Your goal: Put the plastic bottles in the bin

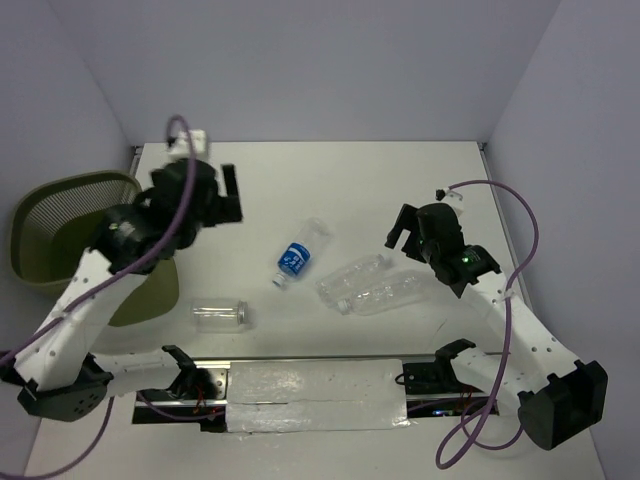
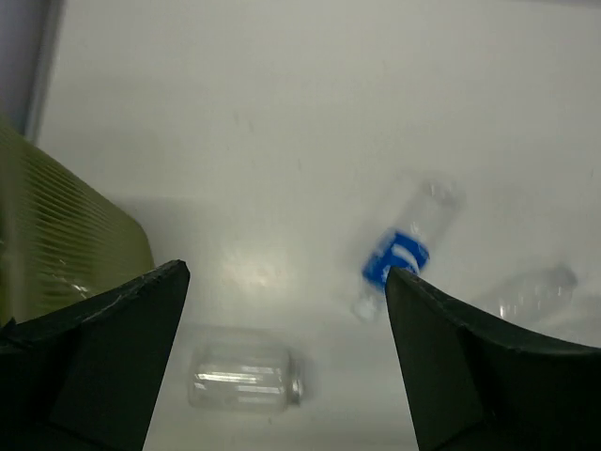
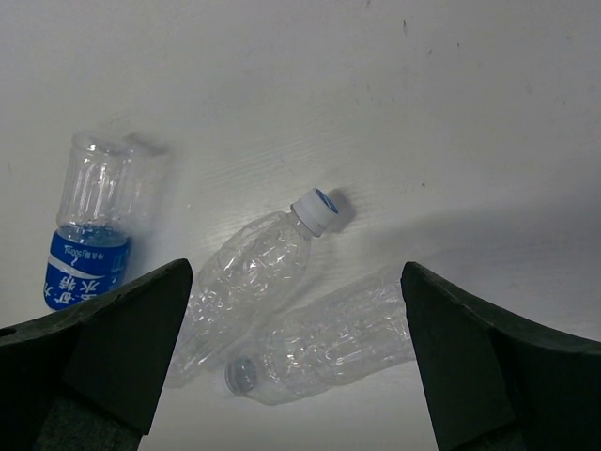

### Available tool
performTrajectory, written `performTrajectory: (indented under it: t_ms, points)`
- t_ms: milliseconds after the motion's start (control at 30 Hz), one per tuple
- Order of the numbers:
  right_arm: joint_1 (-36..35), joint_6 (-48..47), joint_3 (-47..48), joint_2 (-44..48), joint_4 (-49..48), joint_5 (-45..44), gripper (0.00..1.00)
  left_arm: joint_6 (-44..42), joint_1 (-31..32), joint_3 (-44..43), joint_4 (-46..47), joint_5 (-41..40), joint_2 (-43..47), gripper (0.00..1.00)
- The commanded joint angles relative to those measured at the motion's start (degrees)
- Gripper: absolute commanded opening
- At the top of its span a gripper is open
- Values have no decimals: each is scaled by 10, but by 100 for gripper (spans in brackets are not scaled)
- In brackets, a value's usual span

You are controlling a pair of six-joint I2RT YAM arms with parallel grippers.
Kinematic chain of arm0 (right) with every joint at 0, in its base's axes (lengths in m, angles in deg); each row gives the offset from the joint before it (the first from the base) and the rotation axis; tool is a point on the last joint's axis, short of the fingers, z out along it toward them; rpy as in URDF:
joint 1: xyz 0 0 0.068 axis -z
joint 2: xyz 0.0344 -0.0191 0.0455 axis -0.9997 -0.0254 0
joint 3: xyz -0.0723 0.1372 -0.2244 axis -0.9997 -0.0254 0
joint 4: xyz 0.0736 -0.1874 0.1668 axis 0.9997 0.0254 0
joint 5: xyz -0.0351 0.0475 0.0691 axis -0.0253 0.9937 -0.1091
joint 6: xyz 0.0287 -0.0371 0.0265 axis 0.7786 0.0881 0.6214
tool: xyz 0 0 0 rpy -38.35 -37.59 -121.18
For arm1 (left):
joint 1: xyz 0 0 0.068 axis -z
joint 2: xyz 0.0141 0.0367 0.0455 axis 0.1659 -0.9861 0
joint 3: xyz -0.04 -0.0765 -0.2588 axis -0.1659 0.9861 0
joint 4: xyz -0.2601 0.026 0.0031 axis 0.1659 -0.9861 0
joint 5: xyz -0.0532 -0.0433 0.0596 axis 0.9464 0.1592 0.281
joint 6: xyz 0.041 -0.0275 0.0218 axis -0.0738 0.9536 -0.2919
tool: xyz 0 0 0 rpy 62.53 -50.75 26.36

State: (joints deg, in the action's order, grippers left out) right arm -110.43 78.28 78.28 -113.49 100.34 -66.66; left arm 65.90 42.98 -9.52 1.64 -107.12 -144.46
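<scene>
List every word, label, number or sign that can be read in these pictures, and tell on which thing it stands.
Bottle with blue label: white print on the label, perhaps Chinese characters, too blurred to quote.
Ribbed bottle with white cap: no print visible.
Second ribbed bottle: no print visible.
Short jar-like bottle: no print visible.
Bin: no print visible.
No text can be read anywhere.
</scene>
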Motion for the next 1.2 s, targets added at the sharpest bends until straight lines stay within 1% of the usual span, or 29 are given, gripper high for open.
performTrajectory:
  t_ms: [0, 33, 67, 100, 200, 267, 433, 567, 700, 833, 900, 1033, 1133, 1167]
  points:
    - [-3, 9, -2, 3, -12, -3, 100, 83, 120, 65, -73, -37, -28, 99]
    - [-3, 9, -2, 4, -8, -6, 100, 99, 145, 77, -82, -45, -43, 99]
    - [-3, 9, -1, 5, -5, -7, 100, 128, 188, 99, -103, -55, -52, 99]
    - [-3, 9, -2, 8, -3, -8, 100, 140, 208, 110, -113, -64, -60, 99]
    - [-3, 10, -4, 10, 3, -13, 100, 170, 271, 151, -129, -49, -84, 100]
    - [-3, 10, -6, 11, 6, -13, 100, 197, 296, 181, -135, -41, -91, 99]
    - [-4, 15, -12, 7, 2, -5, 100, 256, 316, 244, -143, 8, -96, 100]
    - [-3, 21, -13, 2, 0, 6, 100, 293, 315, 282, -174, 1, -117, 99]
    - [-4, 23, -16, 1, -1, 14, 100, 339, 314, 293, -212, -24, -150, 99]
    - [-4, 21, -16, 2, 11, 11, 100, 352, 279, 310, -206, -10, -172, 99]
    - [-3, 19, -20, 9, 16, 9, 100, 354, 267, 311, -199, -2, -166, 100]
    - [-3, 17, -22, 15, 27, -1, 100, 410, 227, 309, -192, 0, -137, 99]
    - [-5, 17, -23, 22, 31, -4, 100, 444, 188, 324, -162, 36, -99, 99]
    - [-4, 16, -25, 24, 30, -2, 100, 455, 178, 331, -148, 48, -87, 98]
